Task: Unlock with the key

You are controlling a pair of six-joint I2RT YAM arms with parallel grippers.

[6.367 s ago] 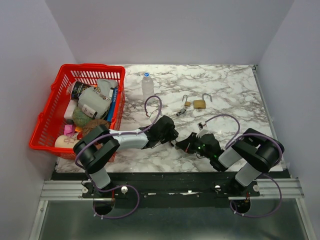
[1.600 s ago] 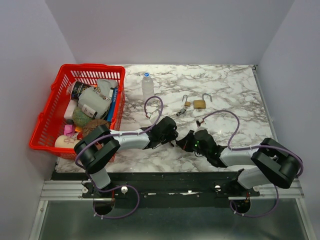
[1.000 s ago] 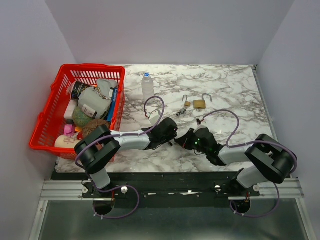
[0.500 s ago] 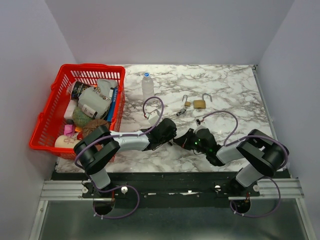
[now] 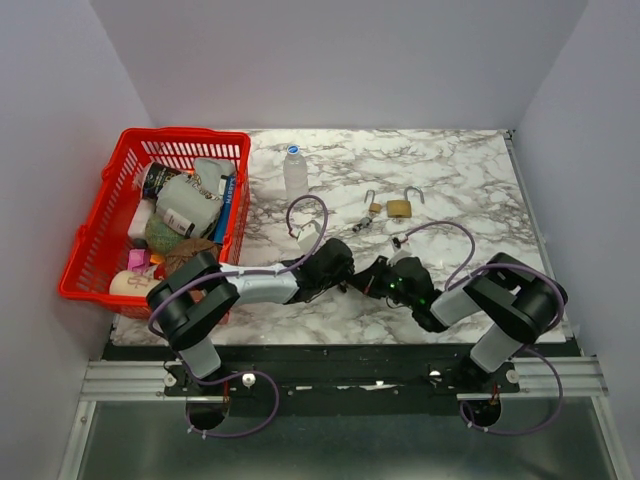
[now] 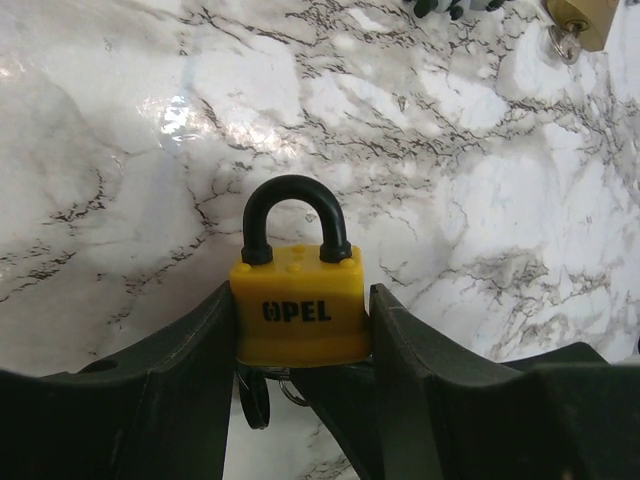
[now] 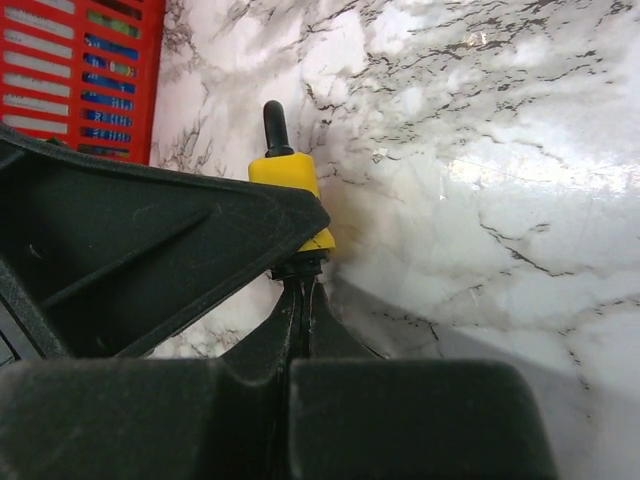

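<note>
A yellow padlock (image 6: 298,325) with a black shackle (image 6: 290,195), closed, stands upright between the fingers of my left gripper (image 6: 301,296), which is shut on its body just above the marble. From the padlock's underside a black key (image 7: 300,266) sticks out, and my right gripper (image 7: 301,290) is shut on it. A dark key ring (image 6: 255,405) hangs beside it. In the top view my left gripper (image 5: 345,277) and right gripper (image 5: 368,282) meet tip to tip near the table's front middle and hide the lock.
A red basket (image 5: 100,215) full of items stands at the left. Further back stand a water bottle (image 5: 295,172), an open brass padlock (image 5: 399,207), a smaller open padlock (image 5: 373,204) and loose keys (image 5: 362,224).
My right arm's elbow has swung in towards the left while its gripper stays at the padlock. The left arm has held still with the padlock.
</note>
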